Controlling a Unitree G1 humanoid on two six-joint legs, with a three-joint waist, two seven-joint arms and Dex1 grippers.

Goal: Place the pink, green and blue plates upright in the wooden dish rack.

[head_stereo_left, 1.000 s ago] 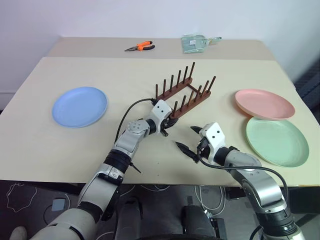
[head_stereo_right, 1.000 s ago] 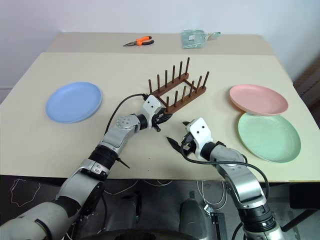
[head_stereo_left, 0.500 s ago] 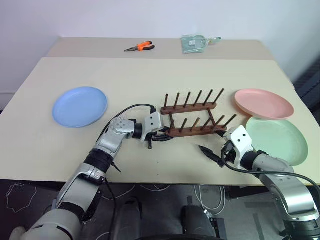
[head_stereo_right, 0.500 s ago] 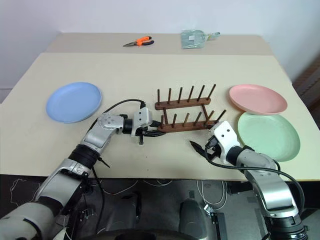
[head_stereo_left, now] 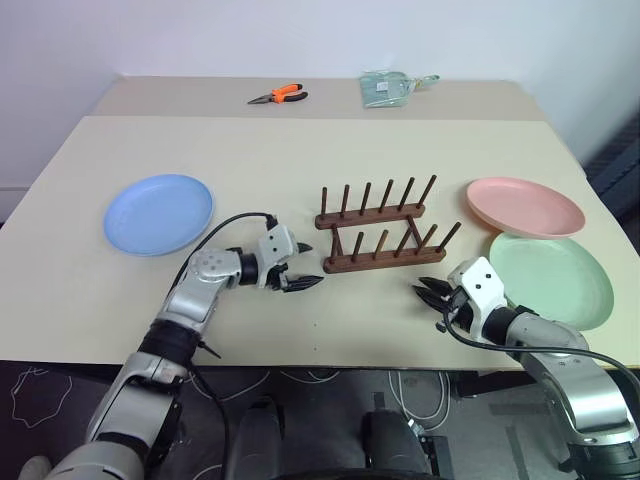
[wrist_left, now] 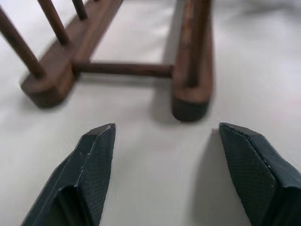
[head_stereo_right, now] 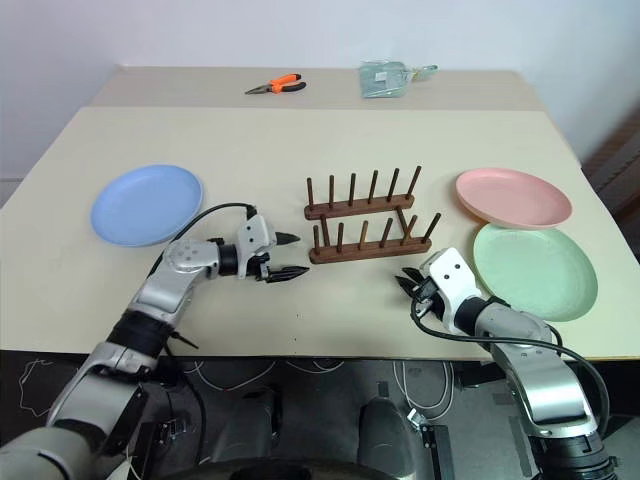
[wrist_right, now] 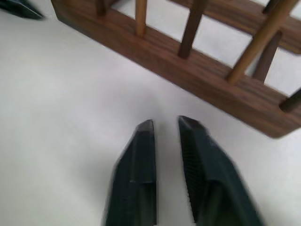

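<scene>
The wooden dish rack (head_stereo_left: 385, 228) stands empty mid-table, its long side across the table. The blue plate (head_stereo_left: 160, 213) lies flat at the left. At the right, the pink plate (head_stereo_left: 525, 206) lies flat just behind the green plate (head_stereo_left: 552, 280). My left gripper (head_stereo_left: 308, 266) is open and empty, a short gap from the rack's left end (wrist_left: 188, 94). My right gripper (head_stereo_left: 425, 288) is shut on nothing, low over the table near the rack's front right corner (wrist_right: 188, 70). Its fingertips (wrist_right: 146, 129) nearly touch.
Orange-handled pliers (head_stereo_left: 280, 94) and a clear packet (head_stereo_left: 390, 87) lie on the far table section. The table's front edge runs just below both grippers. The green plate reaches close to the right front edge.
The rack has swung from a diagonal to lying across the table. My left gripper let go of its left end, opened and drew back left. My right gripper moved right and shut.
</scene>
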